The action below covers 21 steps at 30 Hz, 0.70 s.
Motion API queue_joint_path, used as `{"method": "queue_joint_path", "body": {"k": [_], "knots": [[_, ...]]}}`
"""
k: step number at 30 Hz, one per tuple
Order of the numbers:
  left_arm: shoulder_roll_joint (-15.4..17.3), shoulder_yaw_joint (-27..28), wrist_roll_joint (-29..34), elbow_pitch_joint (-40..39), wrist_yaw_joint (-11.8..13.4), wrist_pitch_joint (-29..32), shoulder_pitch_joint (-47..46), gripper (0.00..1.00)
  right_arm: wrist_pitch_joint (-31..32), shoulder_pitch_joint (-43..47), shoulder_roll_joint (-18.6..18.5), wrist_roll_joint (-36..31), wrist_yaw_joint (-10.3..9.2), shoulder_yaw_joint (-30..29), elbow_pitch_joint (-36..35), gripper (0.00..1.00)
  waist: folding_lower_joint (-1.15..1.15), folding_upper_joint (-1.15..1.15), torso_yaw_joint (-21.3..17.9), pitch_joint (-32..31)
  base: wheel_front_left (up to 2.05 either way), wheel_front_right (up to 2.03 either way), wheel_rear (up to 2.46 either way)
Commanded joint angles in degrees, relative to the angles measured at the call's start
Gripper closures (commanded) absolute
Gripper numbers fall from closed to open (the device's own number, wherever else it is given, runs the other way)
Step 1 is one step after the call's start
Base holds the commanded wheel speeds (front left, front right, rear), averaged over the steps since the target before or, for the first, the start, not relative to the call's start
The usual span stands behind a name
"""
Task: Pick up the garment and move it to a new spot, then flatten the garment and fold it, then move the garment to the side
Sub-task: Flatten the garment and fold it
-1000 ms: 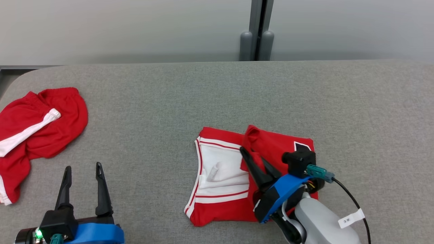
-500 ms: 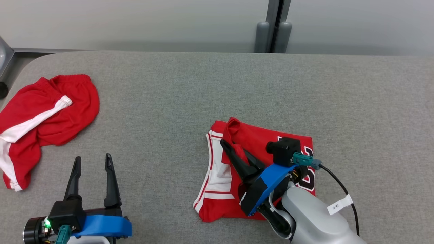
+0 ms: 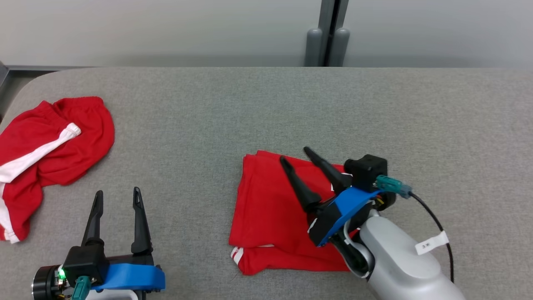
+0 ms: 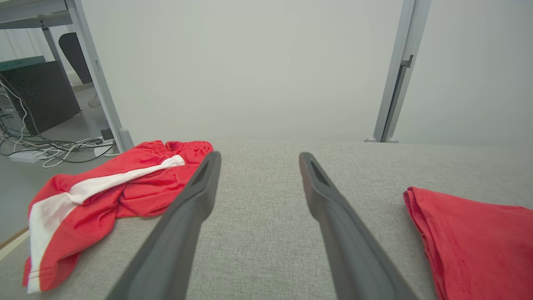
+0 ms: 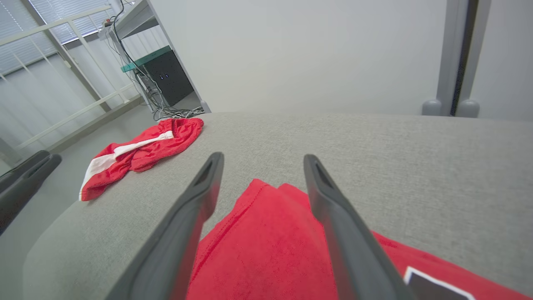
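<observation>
The wide grey fabric-covered table (image 3: 266,108) spreads before me. A little right of its middle lies the folded red garment (image 3: 266,208), flat and nearly square, with a bit of white trim at its near left corner. At the table's left edge sits a crumpled red cloth with a white stripe (image 3: 54,141), cut off by my head view's border. My right arm comes in from the lower right, its pale forearm slanting up and leftward and hiding the folded garment's right part. My right gripper (image 3: 295,153) has its fingers spread over the red cloth, holding nothing; I cannot tell whether the tips touch it. My left gripper (image 3: 117,192) hovers low at my left, fingers released, well apart from both cloths. In my right wrist view, a black-and-white patch (image 5: 433,287) on the garment is cut off.
</observation>
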Motion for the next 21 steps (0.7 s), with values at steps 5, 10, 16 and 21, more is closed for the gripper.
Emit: {"method": "queue_joint_path", "body": {"k": [5,10,16,21], "knots": [[0.0,0.2,0.4,-0.9,0.2,-0.1,1.0,0.00,0.0,4.7,-1.4,-8.0,0.03,-10.2,-4.8,0.00,0.00,-0.01,-2.1,-1.8,0.00,0.00,0.00],[0.0,0.4,0.7,-1.1,0.1,-0.1,2.2,0.00,0.0,10.1,-3.3,-12.4,0.03,-17.6,-10.5,0.00,0.00,-0.01,-3.8,-3.3,0.00,0.00,0.00],[0.0,1.3,1.5,-1.0,-0.4,-0.1,3.8,0.00,0.0,16.8,-3.6,-14.8,0.03,-23.7,-15.3,0.00,0.00,-0.01,-5.7,-5.5,0.00,0.00,0.00],[0.0,2.1,1.8,-0.9,-0.8,-0.1,4.8,0.00,0.0,20.8,-3.3,-16.1,0.03,-26.6,-17.6,0.00,0.00,-0.01,-6.5,-6.7,0.00,0.00,0.00]]}}
